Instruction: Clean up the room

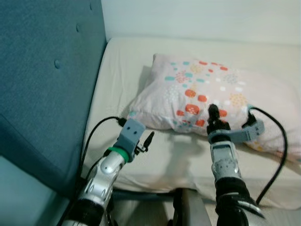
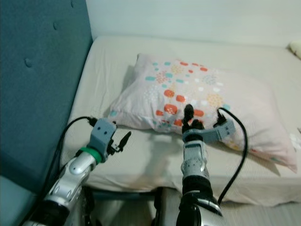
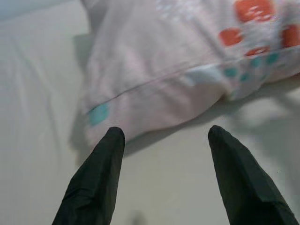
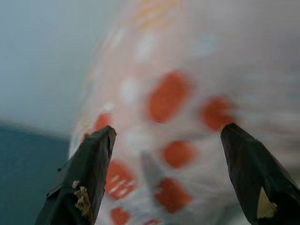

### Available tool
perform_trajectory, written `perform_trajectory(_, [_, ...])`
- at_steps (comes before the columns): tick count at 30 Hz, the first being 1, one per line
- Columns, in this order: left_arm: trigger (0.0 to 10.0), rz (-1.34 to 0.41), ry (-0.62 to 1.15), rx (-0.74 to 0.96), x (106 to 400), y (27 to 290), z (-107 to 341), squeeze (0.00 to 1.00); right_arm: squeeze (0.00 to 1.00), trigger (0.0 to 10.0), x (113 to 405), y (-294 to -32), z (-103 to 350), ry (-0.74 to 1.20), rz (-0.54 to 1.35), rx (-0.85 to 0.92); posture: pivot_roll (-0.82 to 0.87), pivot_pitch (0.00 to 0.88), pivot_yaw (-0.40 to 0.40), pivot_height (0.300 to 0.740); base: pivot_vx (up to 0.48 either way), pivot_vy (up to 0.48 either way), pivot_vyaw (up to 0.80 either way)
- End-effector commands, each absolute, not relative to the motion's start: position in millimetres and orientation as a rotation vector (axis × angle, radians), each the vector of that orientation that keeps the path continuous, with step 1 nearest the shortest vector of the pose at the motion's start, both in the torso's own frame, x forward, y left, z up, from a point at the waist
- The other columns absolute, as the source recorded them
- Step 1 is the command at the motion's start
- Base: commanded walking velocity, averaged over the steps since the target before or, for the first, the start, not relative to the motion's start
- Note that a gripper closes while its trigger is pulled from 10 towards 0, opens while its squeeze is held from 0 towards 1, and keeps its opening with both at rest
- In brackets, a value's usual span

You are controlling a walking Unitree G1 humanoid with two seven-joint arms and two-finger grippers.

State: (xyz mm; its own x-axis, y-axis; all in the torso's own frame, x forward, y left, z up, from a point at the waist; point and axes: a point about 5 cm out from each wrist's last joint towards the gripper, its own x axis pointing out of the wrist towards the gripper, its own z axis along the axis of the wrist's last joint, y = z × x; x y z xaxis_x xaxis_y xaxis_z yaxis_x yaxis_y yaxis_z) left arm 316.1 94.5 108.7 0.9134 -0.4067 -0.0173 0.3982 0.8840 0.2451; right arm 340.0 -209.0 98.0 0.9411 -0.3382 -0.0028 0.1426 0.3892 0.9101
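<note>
A pale pink pillow (image 1: 211, 89) with orange, teal and white dots lies on the cream bed (image 1: 117, 70), its near left corner toward me. My left gripper (image 1: 148, 140) hovers low over the sheet just short of that corner. In the left wrist view the left gripper (image 3: 164, 133) is open, and the pillow (image 3: 164, 70) lies just beyond its tips. My right gripper (image 1: 213, 113) is raised at the pillow's front edge, over the orange dots. The right wrist view shows it (image 4: 168, 133) open with the blurred pillow (image 4: 178, 117) between the fingers' line of sight.
A teal padded headboard (image 1: 42, 70) rises along the left of the bed. A pale wall (image 1: 197, 19) backs the mattress. Black cables (image 1: 277, 141) loop from both wrists. The bed's near edge (image 1: 155, 181) runs beneath my arms.
</note>
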Motion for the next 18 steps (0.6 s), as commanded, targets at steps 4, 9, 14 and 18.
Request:
perform_trajectory(4, [10.0,-0.442,0.007,0.276,311,95,102,0.0,1.0,10.0,317,-228,67,-0.181,-0.474,1.226,0.1,0.141,0.001,0.57,0.0,0.0,0.0])
perform_trajectory(9, [10.0,-0.457,0.013,0.292,312,95,104,0.0,1.0,10.0,310,-227,53,-0.147,-0.508,1.259,0.12,0.153,0.005,0.57,0.0,0.0,0.0])
perform_trajectory(14, [10.0,-0.467,0.015,0.309,312,93,107,0.0,1.0,10.0,313,-242,61,-0.19,-0.417,1.151,0.12,0.138,0.034,0.57,0.0,0.0,0.0])
perform_trajectory(18, [10.0,-0.466,0.023,0.316,310,94,107,0.0,0.0,10.0,325,-251,78,-0.237,-0.296,1.155,0.13,0.14,0.032,0.57,0.0,0.0,0.0])
